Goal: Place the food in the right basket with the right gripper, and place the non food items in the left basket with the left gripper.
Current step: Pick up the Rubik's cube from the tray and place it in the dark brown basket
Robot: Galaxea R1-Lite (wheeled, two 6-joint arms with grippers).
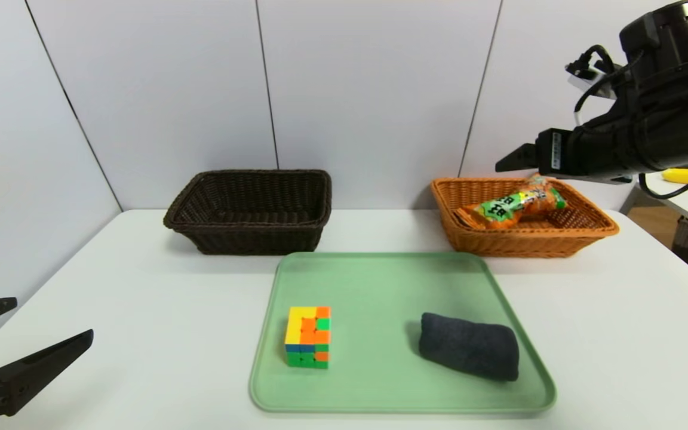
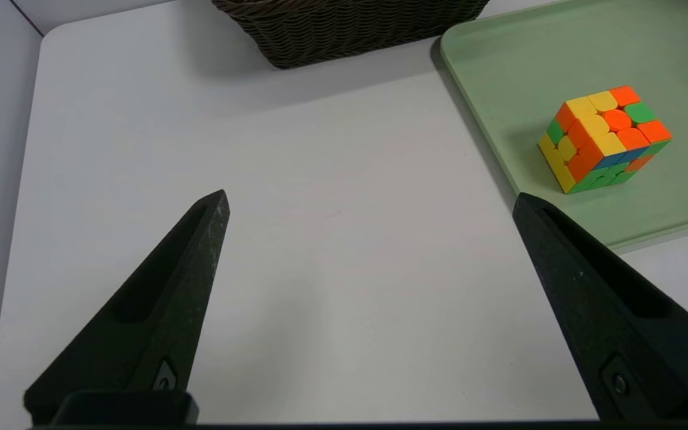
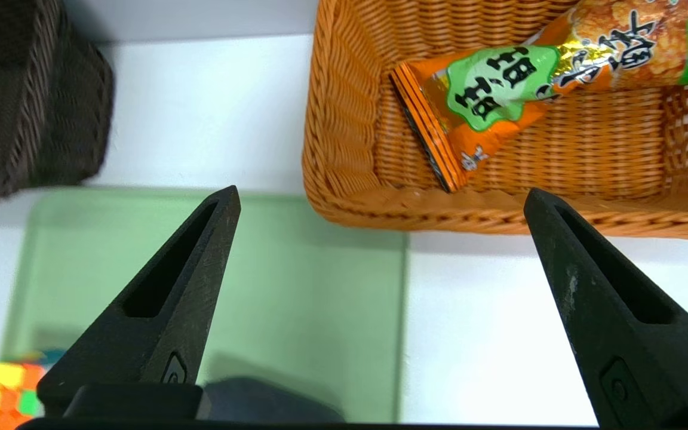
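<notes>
The right gripper (image 3: 380,200) is hanging wide open above the orange basket (image 1: 559,239), where the snack (image 1: 514,206) is lying. The left gripper (image 2: 371,203) is sitting open, near and left of the tray (image 1: 380,280) holding the cube (image 1: 308,336) and cloth (image 1: 469,353).

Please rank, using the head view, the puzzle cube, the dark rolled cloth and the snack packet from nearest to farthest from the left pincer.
1. Puzzle cube, on the tray's left half.
2. Dark rolled cloth, on the tray's right half.
3. Snack packet, in the orange basket at far right.

The left pincer sits at the near left edge.
</notes>
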